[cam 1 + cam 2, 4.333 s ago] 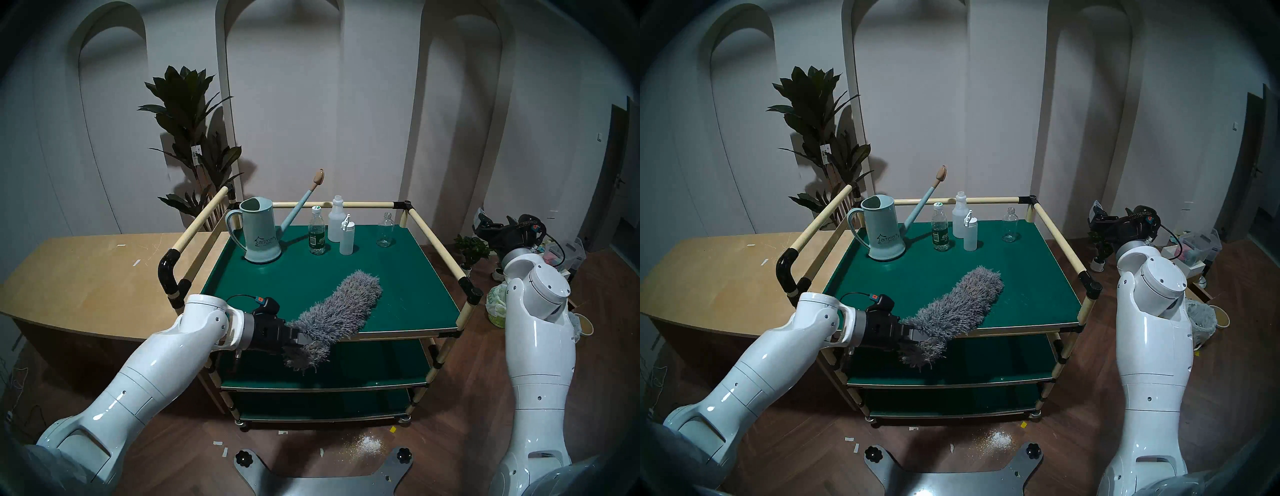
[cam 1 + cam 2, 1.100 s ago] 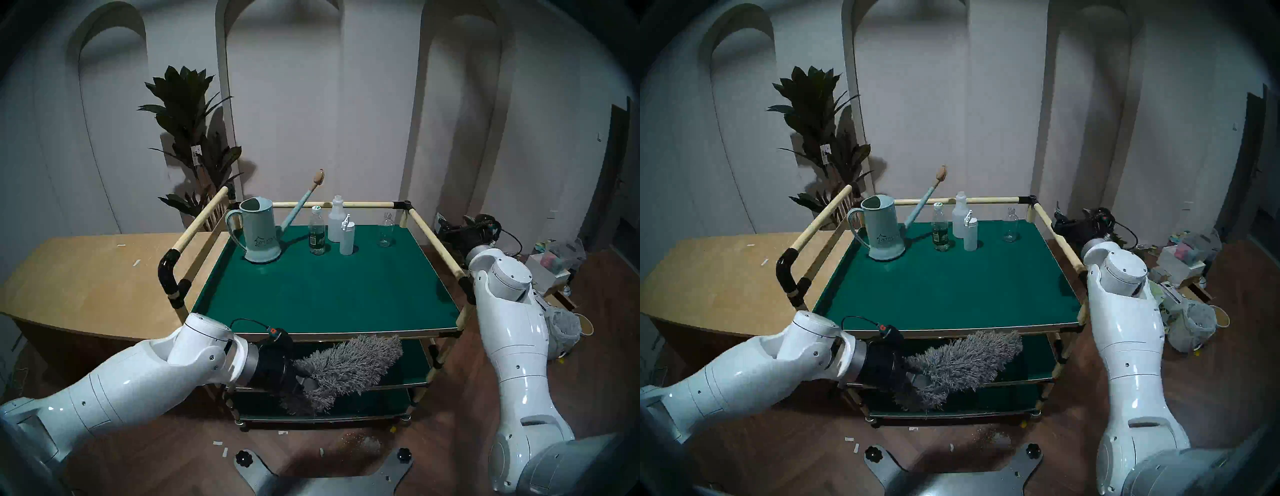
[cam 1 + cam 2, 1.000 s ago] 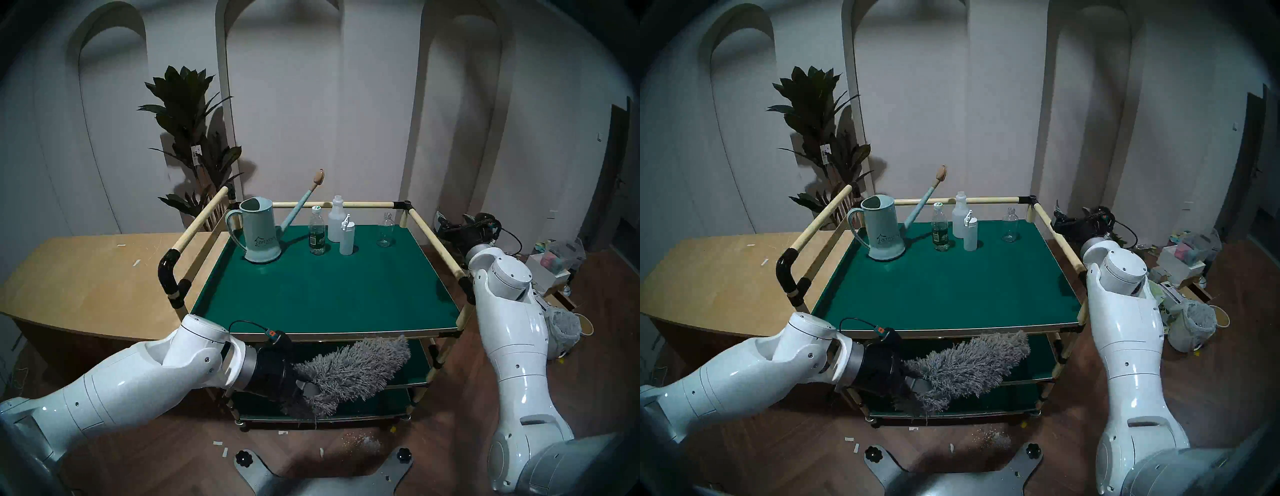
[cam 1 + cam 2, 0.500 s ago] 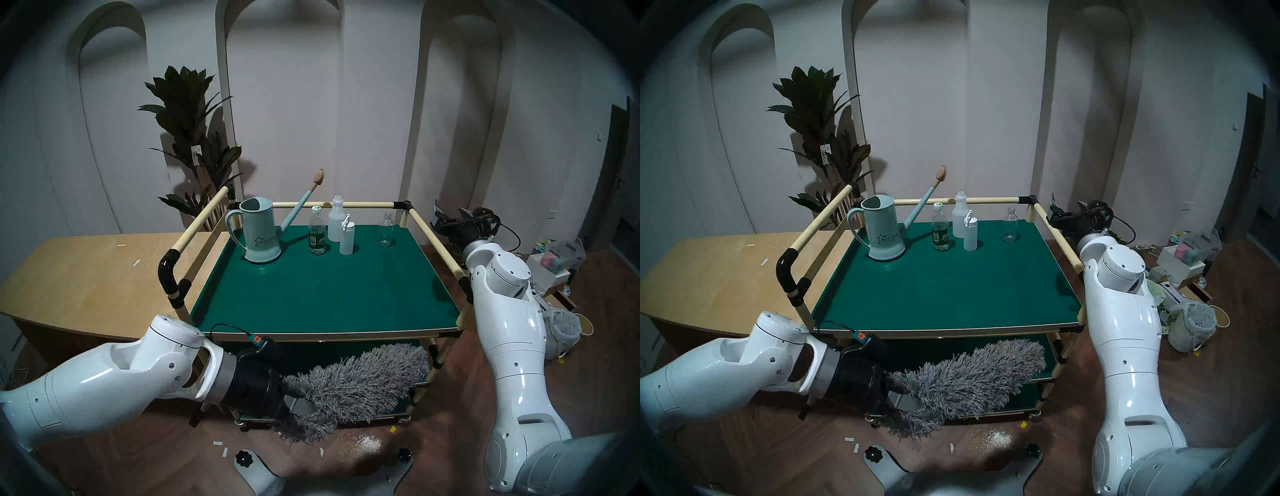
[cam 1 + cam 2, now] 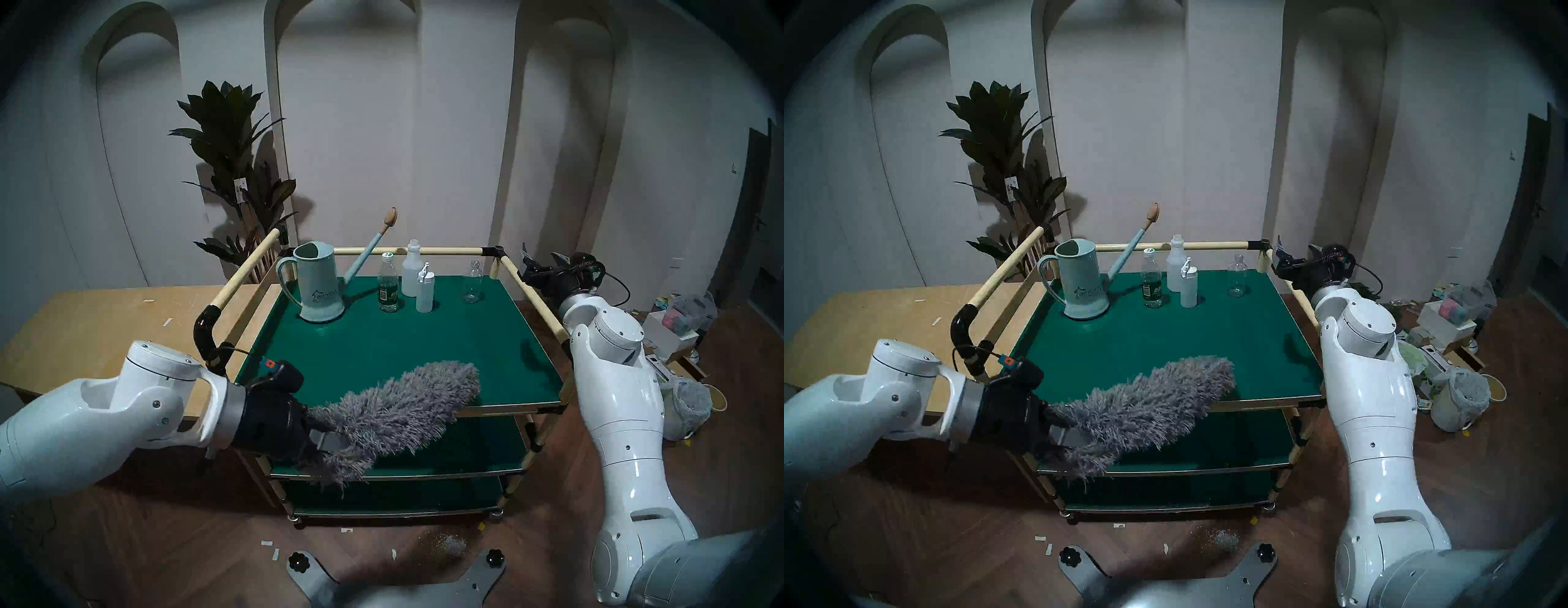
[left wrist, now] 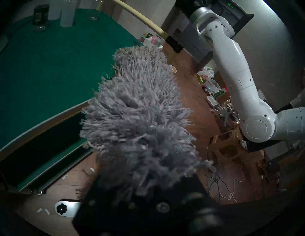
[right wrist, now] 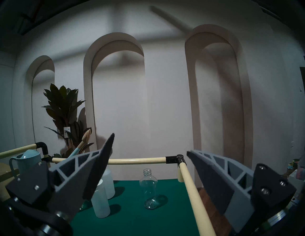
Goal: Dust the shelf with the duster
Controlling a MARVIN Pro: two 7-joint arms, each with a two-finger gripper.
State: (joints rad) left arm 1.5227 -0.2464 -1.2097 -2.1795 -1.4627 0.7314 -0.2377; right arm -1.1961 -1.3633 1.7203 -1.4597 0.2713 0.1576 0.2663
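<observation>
Now left end effector (image 5: 316, 441) clamps the duster (image 5: 399, 407); right end effector (image 7: 148, 149) gapes wide.

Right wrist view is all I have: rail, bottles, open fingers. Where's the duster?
Observer: In the left gripper, which is shut on the handle end of the duster.
Operator: Is it on the shelf?
Observer: Only its far tip overlaps the near right part of the shelf. I can't tell if it touches. The rest sticks out past the front edge.
Operator: Is anything in its way?
Observer: Nothing close. The watering can and the bottles stand along the far rail, well apart from the tip.
</observation>
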